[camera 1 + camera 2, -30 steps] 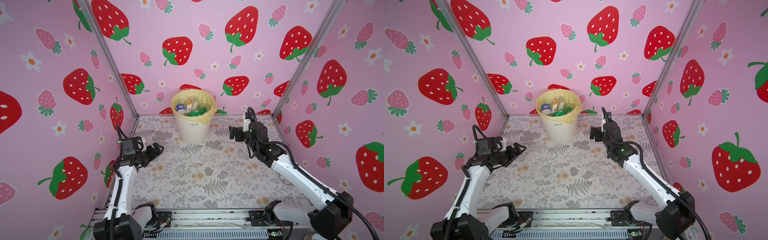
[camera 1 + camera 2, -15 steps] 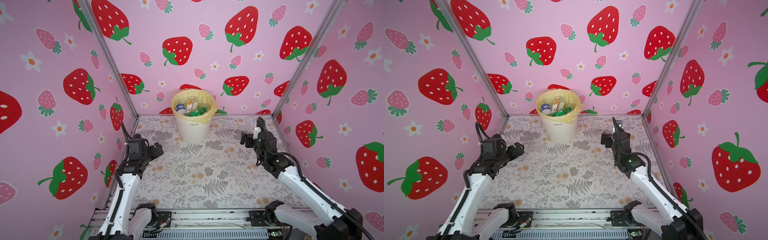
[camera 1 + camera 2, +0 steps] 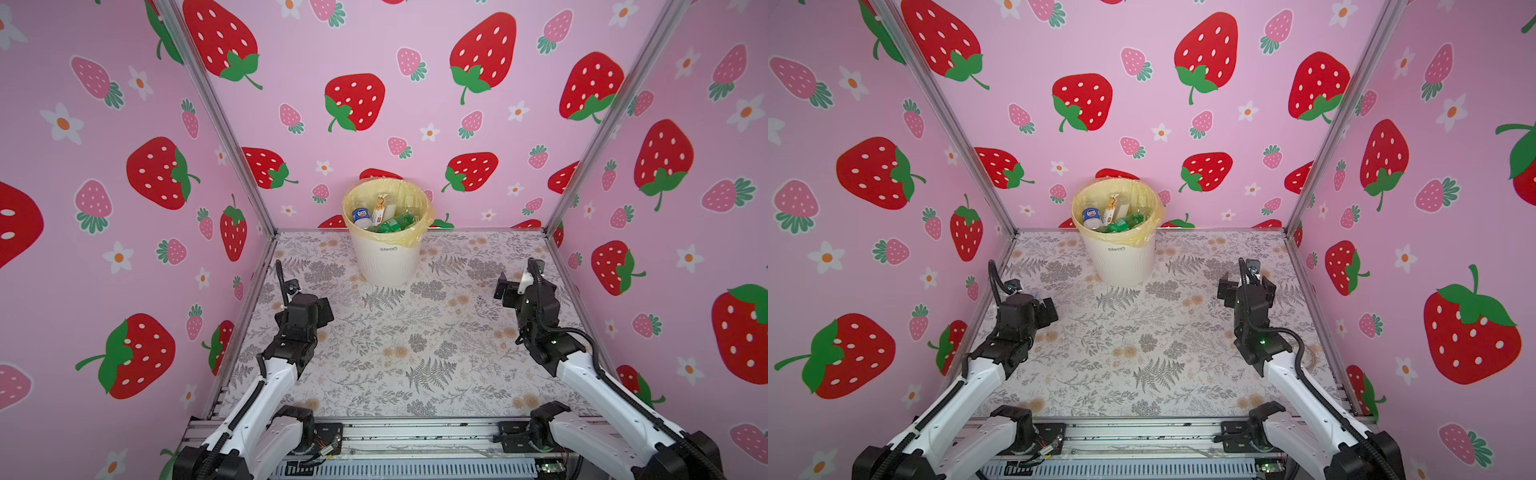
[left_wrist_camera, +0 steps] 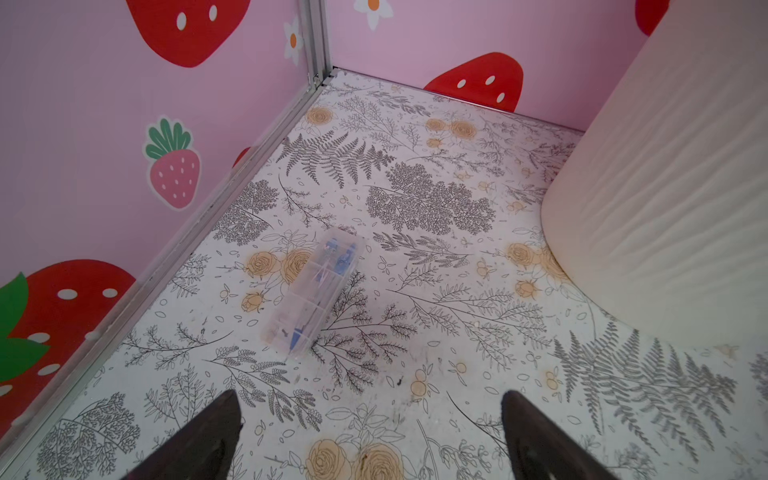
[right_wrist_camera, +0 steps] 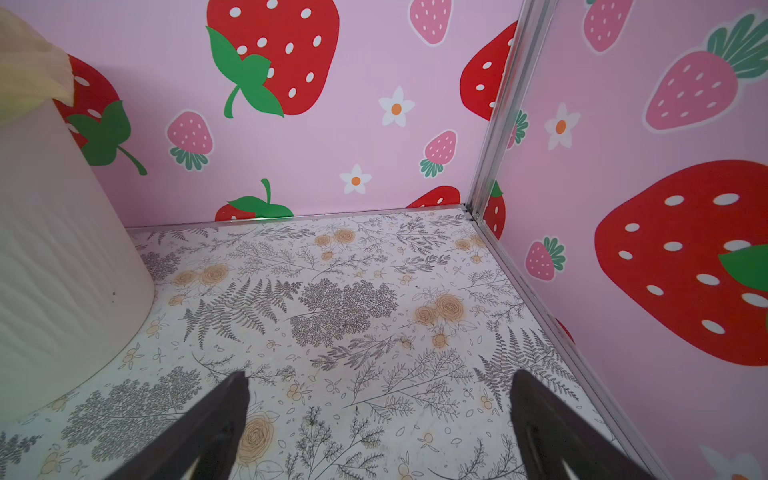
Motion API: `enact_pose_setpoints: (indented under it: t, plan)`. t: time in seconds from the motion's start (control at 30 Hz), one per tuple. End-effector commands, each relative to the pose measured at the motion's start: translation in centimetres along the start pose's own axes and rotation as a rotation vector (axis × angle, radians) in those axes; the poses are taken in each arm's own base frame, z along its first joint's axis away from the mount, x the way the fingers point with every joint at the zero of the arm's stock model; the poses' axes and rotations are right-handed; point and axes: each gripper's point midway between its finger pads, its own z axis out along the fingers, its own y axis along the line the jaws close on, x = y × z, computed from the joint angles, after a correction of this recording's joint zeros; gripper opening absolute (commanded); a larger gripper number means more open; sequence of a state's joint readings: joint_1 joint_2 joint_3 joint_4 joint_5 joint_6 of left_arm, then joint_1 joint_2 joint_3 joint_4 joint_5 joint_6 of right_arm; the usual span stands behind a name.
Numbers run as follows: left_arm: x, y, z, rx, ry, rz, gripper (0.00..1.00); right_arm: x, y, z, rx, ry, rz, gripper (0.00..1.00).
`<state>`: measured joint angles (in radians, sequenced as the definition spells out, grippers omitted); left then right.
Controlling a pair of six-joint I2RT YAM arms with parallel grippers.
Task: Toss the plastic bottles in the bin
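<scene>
Currently you have: one white ribbed bin (image 3: 388,266), yellow liner (image 3: 420,236), grey "clean" lettering in front, at the middle of the tabletop's (image 3: 415,332) far edge, with the plastic bottles (image 3: 395,224) piled inside, green ones and one blue-labelled, its print too small to read. Your left gripper (image 4: 372,405) and right gripper (image 5: 380,386) hang near the left and right edges, jaws wide apart, empty. One clear plastic item (image 4: 316,291) with blue marks lies near the far left corner, print unreadable.

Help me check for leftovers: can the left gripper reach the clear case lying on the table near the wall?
Probably yes. In the left wrist view the clear case lies flat on bare table just ahead of the open left gripper, apart from the bin and wall, nothing between.
</scene>
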<state>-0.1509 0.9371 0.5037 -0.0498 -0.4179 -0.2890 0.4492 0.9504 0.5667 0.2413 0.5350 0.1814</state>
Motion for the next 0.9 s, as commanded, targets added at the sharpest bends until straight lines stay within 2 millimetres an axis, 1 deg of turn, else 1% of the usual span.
enact_pose_setpoints:
  t: [0.0,0.17,0.3,0.47,0.6,0.87]
  plan:
    - [-2.4,-0.6,0.2,0.020,-0.159,0.035,0.99,-0.4,-1.0,0.1,0.048,-0.059,-0.037,0.99]
    - [-1.8,-1.5,1.6,0.048,-0.192,0.097,0.99,0.6,-1.5,0.5,0.068,-0.074,-0.032,0.99]
    - [-1.0,-2.5,3.5,0.065,-0.168,0.150,0.99,2.0,-1.5,1.2,0.083,-0.051,-0.064,0.99]
    - [0.3,-3.3,5.6,0.071,-0.145,0.209,0.99,3.5,-2.1,1.7,0.103,-0.056,-0.043,0.99]
    - [0.5,-3.5,6.0,0.084,-0.163,0.199,0.99,5.0,-3.4,2.4,0.142,-0.038,-0.027,0.99]
    - [0.0,-3.4,6.7,0.097,-0.171,0.162,0.99,7.4,-5.7,4.0,0.202,-0.018,0.007,0.99]
